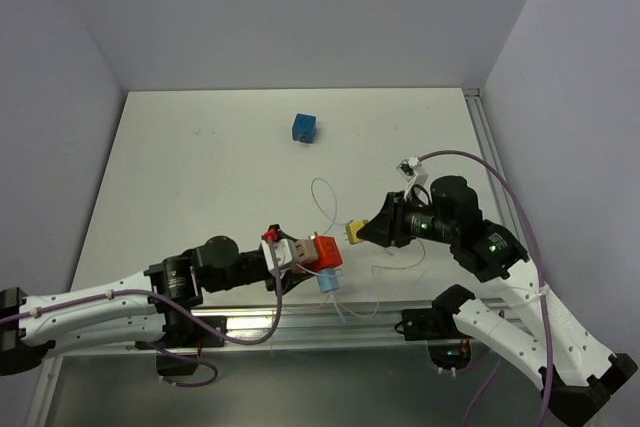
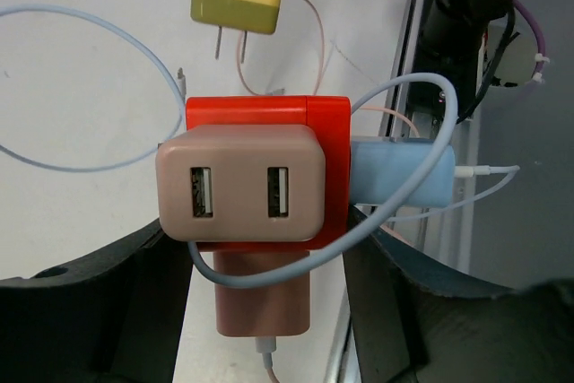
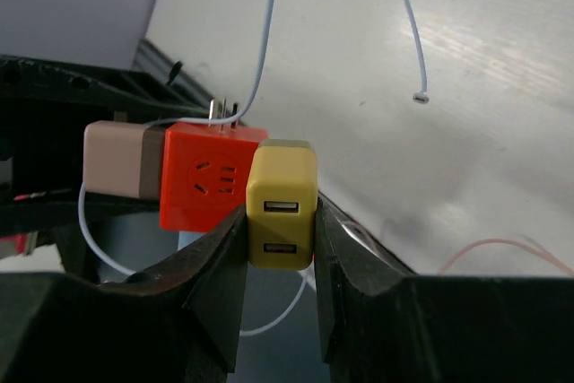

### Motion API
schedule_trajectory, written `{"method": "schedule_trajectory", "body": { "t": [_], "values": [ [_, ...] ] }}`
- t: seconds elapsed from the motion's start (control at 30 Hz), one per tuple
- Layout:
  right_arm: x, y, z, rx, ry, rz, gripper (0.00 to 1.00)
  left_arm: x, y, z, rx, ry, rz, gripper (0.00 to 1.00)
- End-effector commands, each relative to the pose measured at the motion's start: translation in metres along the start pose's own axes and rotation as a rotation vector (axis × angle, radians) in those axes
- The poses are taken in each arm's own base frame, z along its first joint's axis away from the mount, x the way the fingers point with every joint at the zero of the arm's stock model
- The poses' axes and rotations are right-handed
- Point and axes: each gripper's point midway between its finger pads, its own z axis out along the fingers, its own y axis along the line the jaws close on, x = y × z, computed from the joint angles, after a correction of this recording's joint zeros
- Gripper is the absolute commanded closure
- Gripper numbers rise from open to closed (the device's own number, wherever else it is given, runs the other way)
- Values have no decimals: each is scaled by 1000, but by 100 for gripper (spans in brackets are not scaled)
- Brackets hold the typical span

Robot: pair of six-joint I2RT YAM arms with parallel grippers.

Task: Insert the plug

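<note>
My left gripper (image 1: 290, 255) is shut on a red socket cube (image 1: 324, 251), held above the table's near edge. In the left wrist view the cube (image 2: 260, 112) carries a beige two-port adapter (image 2: 240, 181), a second beige adapter below it, and a light blue adapter (image 2: 404, 177) on its right side. My right gripper (image 1: 365, 231) is shut on the yellow plug (image 1: 353, 232), whose two prongs (image 2: 220, 42) point at the cube with a small gap left. In the right wrist view the plug (image 3: 281, 204) sits between my fingers, and the cube's socket face (image 3: 204, 181) shows just left of it.
A small blue cube (image 1: 304, 128) lies on the white table toward the back. Thin light blue and pink cables (image 1: 325, 197) loop over the table around the cube. An aluminium rail (image 1: 300, 319) runs along the near edge, and grey walls close the sides.
</note>
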Motion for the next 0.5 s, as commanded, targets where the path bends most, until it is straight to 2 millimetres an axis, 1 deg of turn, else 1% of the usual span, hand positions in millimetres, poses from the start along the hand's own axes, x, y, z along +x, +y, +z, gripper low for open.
{"method": "schedule_trajectory", "body": {
  "t": [0.0, 0.03, 0.1, 0.2, 0.27, 0.33, 0.37, 0.47],
  "values": [
    [-5, 42, -19, -182, -4, -19, 100, -55, -4, -11, 46, -232, 167, 100],
    [-2, 49, -22, -224, 15, -18, 100, -55, -4, -13, 46, -236, 187, 100],
    [4, 58, -25, -277, 42, 8, 100, -58, -8, -17, 70, -249, 210, 99],
    [7, 70, -31, -343, 58, 32, 100, -58, -8, -20, 74, -247, 248, 100],
    [7, 77, -40, -366, 53, 21, 100, -62, -7, -23, 71, -259, 265, 100],
    [8, 78, -45, -360, 54, 10, 100, -65, -7, -26, 69, -275, 279, 100],
    [11, 81, -47, -384, 70, 9, 100, -68, -6, -28, 64, -285, 280, 100],
    [15, 81, -42, -405, 96, 28, 100, -67, -9, -26, 82, -267, 287, 100]
  ]
}}
